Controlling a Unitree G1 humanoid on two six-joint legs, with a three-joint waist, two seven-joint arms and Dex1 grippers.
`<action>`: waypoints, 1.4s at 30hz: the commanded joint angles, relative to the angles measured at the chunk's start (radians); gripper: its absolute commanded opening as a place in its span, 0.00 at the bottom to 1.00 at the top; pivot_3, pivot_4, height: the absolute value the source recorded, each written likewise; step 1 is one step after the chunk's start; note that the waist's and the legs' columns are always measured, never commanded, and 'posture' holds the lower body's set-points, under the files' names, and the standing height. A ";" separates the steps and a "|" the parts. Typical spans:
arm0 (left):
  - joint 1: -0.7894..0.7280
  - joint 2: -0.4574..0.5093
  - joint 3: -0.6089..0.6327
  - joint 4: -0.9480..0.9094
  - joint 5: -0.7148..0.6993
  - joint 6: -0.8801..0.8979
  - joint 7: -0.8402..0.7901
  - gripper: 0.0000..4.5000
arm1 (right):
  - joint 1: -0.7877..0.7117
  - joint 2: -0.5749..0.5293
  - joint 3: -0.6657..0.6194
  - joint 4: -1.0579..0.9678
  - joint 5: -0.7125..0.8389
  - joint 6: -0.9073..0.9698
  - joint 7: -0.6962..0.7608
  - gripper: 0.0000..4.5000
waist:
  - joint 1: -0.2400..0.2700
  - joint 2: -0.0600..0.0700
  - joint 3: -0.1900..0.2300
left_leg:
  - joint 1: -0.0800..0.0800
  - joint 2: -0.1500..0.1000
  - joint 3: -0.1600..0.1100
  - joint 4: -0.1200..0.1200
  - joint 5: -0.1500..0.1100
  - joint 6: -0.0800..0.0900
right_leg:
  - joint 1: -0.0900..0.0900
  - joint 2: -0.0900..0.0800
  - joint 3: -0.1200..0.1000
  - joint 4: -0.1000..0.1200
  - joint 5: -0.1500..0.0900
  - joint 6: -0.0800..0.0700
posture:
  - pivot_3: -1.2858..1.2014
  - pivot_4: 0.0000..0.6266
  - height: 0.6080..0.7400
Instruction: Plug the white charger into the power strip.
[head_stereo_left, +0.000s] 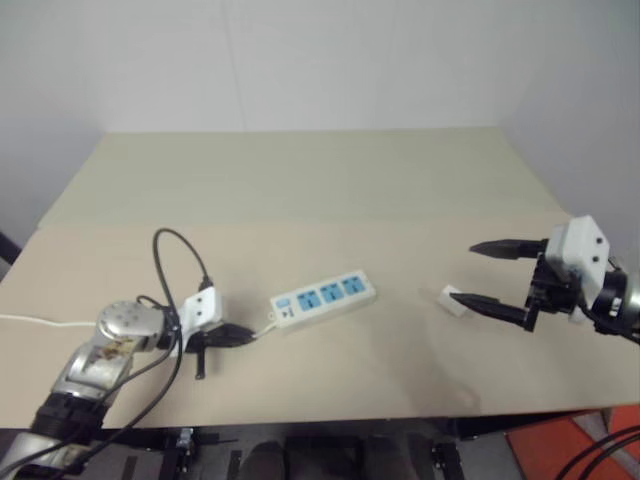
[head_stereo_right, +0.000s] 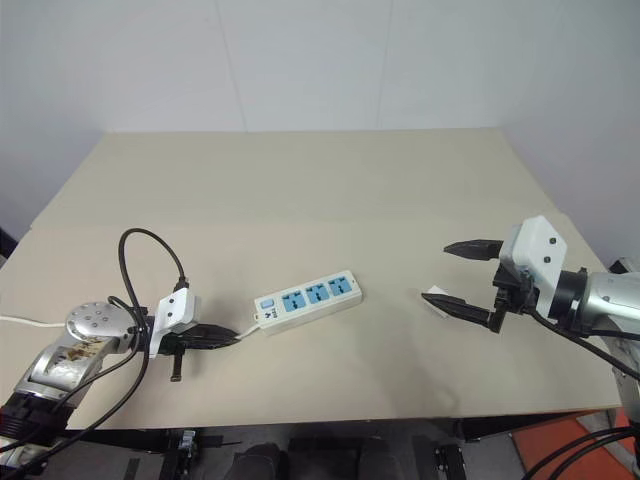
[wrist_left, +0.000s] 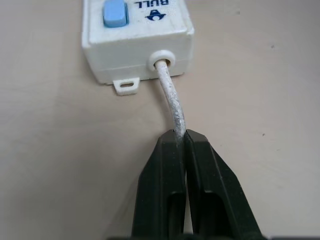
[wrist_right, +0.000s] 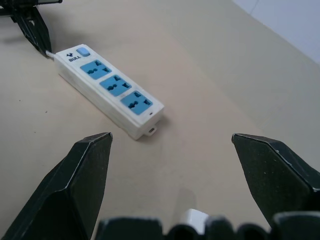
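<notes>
The power strip (head_stereo_right: 306, 298) lies flat near the middle of the table (head_stereo_right: 300, 190), its three blue socket faces turned up, and everything else is best placed from it. At its switch end the thin cord (wrist_left: 171, 102) leaves the housing, and the left gripper (wrist_left: 181, 145) is clenched on that cord just beside the strip — both black fingers pressed together with the white cord pinched between them. Well apart from the strip's far end, towards the robot's right, the white charger (head_stereo_right: 436, 302) rests on the table, and the right gripper (head_stereo_right: 468, 279) hangs over it with its fingers spread wide and nothing in them; the lower fingertip looks to be just beside the charger, though contact is hard to judge from here. The charger is likely light, rigid and smooth-sided — a small hard box that could skid or twist if pinched off-centre, so the fingers should close across its two flat opposite faces, with the pin side left free to face the sockets. The strip itself is light enough to slide under a push, which is probably why holding it by the flexible cord gives only a loose restraint.
</notes>
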 joint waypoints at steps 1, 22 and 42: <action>-0.005 -0.013 0.055 -0.023 -0.053 0.001 0.002 0.30 | -0.018 -0.007 -0.011 -0.006 0.003 -0.025 -0.003 1.00 | -0.002 0.000 0.000 | 0.000 0.000 0.000 0.000 0.000 0.000 | 0.000 0.000 0.000 0.000 0.000 0.000 | 0.52 0.24 1.00; -0.093 -0.326 0.063 0.206 -0.077 -0.217 0.070 0.99 | -0.012 -0.019 -0.041 -0.038 0.027 0.008 -0.034 1.00 | -0.005 -0.001 0.001 | 0.000 0.000 0.000 0.001 0.000 0.000 | 0.000 0.000 0.001 0.000 0.000 0.000 | 0.52 0.24 1.00; -0.139 -0.413 -0.006 0.450 0.007 -0.306 0.042 0.99 | -0.045 -0.014 -0.013 -0.042 0.038 0.011 -0.032 1.00 | 0.006 -0.001 0.000 | 0.004 -0.001 0.000 0.001 0.000 0.000 | 0.005 0.000 0.000 0.000 0.000 0.000 | 0.52 0.24 1.00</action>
